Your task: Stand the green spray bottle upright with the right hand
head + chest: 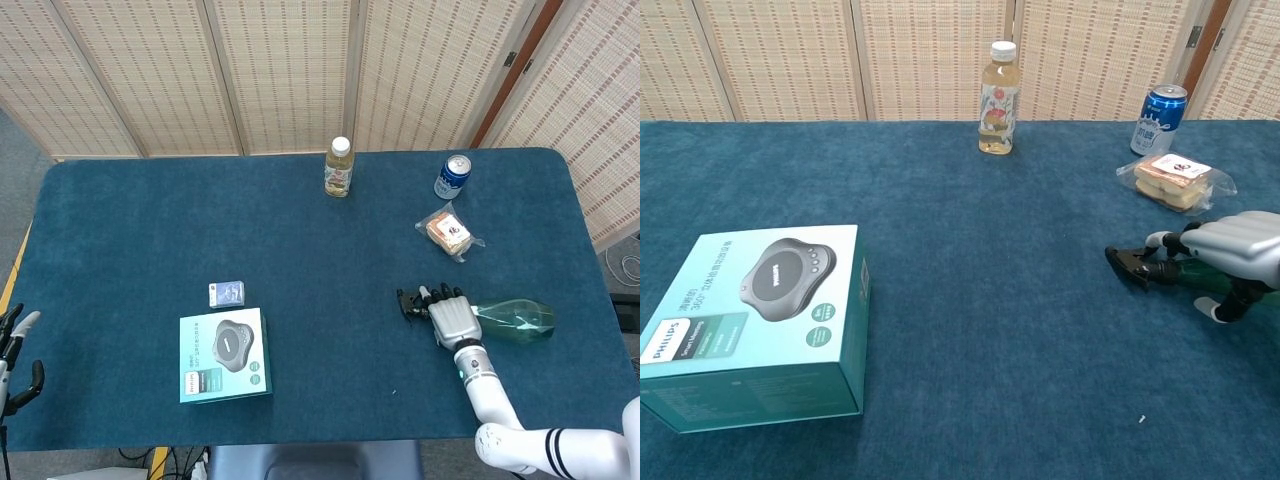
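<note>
Right hand point(1232, 250) grips the lying spray bottle point(1145, 268) on the counter point(970, 300); box point(750, 325) at left.

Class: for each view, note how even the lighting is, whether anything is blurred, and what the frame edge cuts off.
Head view: flat, even light, soft shadows, everything sharp; the left hand is clipped at the left edge. Chest view: equally even and sharp, no glare on the can; the right hand on the spray bottle runs off the right edge, hiding most of the bottle's body.
</note>
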Robot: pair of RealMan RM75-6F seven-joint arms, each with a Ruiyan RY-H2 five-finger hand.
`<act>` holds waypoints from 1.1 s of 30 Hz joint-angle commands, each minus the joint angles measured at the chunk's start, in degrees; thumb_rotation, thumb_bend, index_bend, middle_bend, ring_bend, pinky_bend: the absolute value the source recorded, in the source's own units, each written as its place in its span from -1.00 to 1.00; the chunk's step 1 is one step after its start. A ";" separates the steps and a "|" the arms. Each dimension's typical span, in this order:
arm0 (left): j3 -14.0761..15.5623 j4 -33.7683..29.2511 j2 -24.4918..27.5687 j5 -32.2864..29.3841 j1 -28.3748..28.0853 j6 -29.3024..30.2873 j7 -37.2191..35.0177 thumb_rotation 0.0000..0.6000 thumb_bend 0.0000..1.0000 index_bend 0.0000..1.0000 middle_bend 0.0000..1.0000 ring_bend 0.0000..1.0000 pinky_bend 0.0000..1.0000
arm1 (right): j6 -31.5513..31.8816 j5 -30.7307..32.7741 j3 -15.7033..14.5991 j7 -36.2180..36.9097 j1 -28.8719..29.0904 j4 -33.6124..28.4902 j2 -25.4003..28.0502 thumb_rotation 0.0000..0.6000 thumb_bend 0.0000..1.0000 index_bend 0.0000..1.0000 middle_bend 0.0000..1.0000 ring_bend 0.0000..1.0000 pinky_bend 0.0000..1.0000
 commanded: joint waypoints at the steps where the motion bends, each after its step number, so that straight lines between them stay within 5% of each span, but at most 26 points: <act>1: -0.04 0.16 -0.09 -0.09 -0.03 -0.11 -0.14 1.00 0.18 -0.83 -1.00 -1.00 -1.00 | 0.01 0.10 0.00 0.02 0.13 0.03 0.02 1.00 -0.24 -0.91 -0.59 -0.84 -0.62; 11: -0.16 1.07 -0.65 -0.48 -0.06 -0.51 -0.43 1.00 0.18 -0.83 -1.00 -1.00 -1.00 | -0.16 -0.85 -0.45 0.89 0.34 1.10 -0.24 1.00 -0.20 -0.72 -0.46 -0.70 -0.41; 18: -0.10 1.52 -0.95 -0.78 0.05 -0.79 -0.56 1.00 0.18 -0.83 -1.00 -1.00 -1.00 | -0.04 -2.29 -0.57 1.42 0.46 1.82 -0.52 1.00 -0.16 -0.40 -0.21 -0.42 -0.16; 33: -0.21 2.33 -1.38 -1.13 0.01 -1.26 -1.11 1.00 0.18 -0.83 -1.00 -1.00 -1.00 | 1.20 -4.93 -0.51 1.87 0.34 1.40 -0.53 1.00 -0.10 -0.03 0.23 0.03 -0.04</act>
